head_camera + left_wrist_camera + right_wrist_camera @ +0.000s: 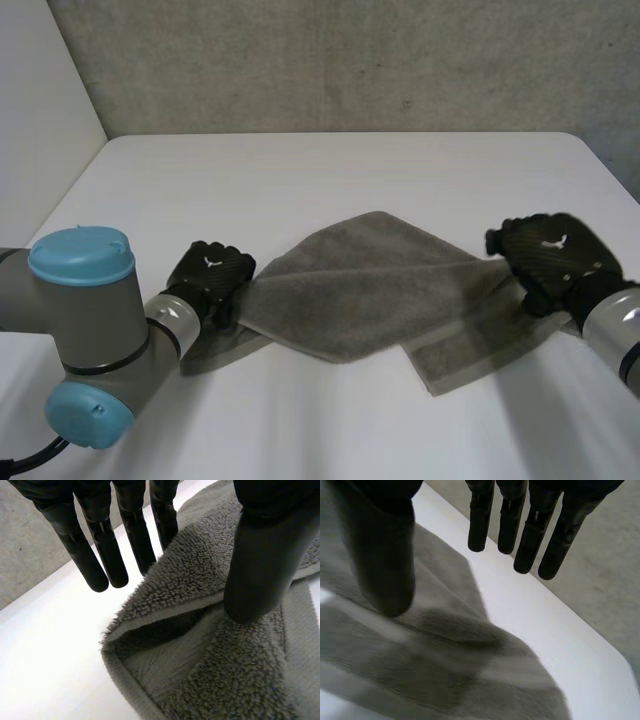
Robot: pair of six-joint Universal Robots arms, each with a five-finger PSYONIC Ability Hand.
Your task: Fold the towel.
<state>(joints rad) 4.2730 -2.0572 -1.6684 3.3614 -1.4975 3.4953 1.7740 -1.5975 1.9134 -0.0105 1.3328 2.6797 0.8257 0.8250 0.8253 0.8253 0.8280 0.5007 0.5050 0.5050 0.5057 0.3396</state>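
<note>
A grey towel [370, 290] lies folded over itself across the middle of the white table [330, 170], its two layers slanting apart at the right end. My left hand [212, 275] is at the towel's left end. In the left wrist view the fingers [95, 555] are straight over the bare table beside the folded corner [165, 645], and the thumb [260, 555] rests on the top layer. My right hand [550, 250] is over the towel's right end. Its fingers [540, 535] hang straight above the table past the towel [445, 670], and its thumb [385, 565] stands apart over the cloth, holding nothing.
A grey wall [350, 60] rises behind the table's far edge. Bare white tabletop stretches behind the towel and in front of it. My left arm's blue-capped joint [85, 340] stands at the near left.
</note>
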